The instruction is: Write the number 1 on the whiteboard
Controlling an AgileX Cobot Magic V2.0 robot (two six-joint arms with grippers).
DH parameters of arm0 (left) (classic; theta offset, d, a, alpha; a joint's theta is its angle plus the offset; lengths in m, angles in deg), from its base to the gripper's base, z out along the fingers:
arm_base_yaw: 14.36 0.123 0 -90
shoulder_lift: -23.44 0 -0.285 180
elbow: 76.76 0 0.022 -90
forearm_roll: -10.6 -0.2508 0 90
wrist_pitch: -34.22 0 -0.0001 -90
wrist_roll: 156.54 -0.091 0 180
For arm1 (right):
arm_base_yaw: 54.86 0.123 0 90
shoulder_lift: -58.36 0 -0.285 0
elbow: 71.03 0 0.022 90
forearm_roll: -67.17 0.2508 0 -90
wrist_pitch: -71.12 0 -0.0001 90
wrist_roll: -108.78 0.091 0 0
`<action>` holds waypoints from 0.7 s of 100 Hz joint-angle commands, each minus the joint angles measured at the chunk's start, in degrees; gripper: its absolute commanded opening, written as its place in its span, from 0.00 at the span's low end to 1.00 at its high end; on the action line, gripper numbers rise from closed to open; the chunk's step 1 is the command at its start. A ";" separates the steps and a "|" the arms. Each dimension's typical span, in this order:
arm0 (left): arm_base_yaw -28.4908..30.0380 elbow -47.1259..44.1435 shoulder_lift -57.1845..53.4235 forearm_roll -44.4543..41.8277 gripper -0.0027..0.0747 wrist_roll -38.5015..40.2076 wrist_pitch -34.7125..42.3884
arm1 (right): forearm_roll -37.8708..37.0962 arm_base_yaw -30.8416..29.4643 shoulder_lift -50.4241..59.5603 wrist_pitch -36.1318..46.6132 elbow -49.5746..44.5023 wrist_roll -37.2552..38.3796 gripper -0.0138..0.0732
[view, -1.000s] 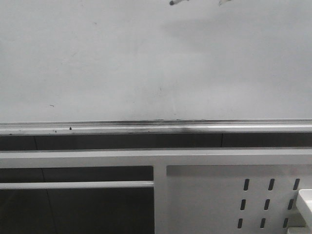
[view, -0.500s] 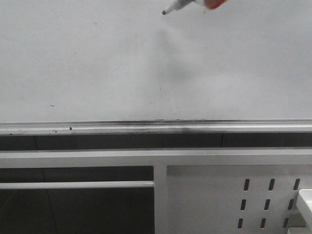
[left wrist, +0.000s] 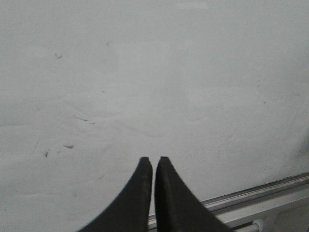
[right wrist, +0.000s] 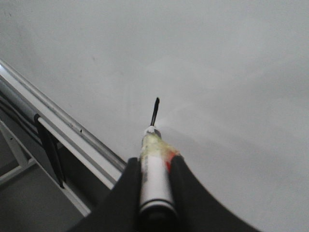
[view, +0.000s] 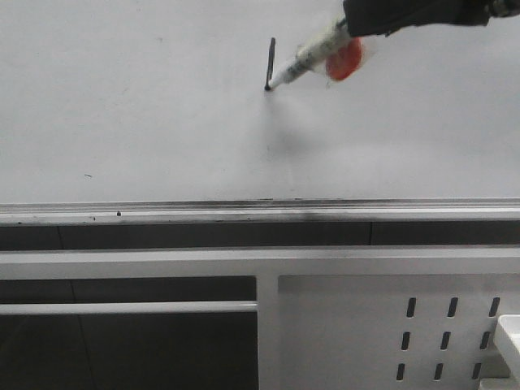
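Note:
The whiteboard (view: pixel 162 106) fills the upper front view, with its silver rail (view: pixel 203 211) along the lower edge. My right gripper (view: pixel 353 24) reaches in from the top right, shut on a white marker (view: pixel 305 58) with a red-orange patch. The marker tip touches the board at the lower end of a short dark stroke, the number 1 (view: pixel 270 63). In the right wrist view the right gripper (right wrist: pixel 154 162) clamps the marker (right wrist: pixel 155 176), and the number 1 (right wrist: pixel 155 111) runs beyond the tip. My left gripper (left wrist: pixel 152 159) is shut and empty, in front of the whiteboard (left wrist: pixel 193 72).
Below the rail run white frame bars (view: pixel 130 264) and a white perforated metal panel (view: pixel 390 325). A white object (view: pixel 510 337) shows at the right edge. Small dark specks (view: pixel 86 175) mark the board. The rail (left wrist: pixel 270 186) also shows in the left wrist view.
The marker has come down from the top edge onto the board, leaving a short dark stroke above its tip. The right gripper's black body has entered the front view.

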 commanded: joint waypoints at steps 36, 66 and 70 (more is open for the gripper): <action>0.07 1.58 -0.22 -2.92 0.01 0.63 0.84 | -0.27 -0.50 -5.22 1.99 2.45 -0.16 0.08; 0.07 1.58 0.82 -2.92 0.10 -11.72 27.02 | -3.39 3.76 -3.77 -25.91 13.37 -0.16 0.08; 0.07 1.58 1.73 -2.92 0.20 -14.16 30.70 | -3.39 3.75 -4.28 -29.21 15.82 -0.16 0.08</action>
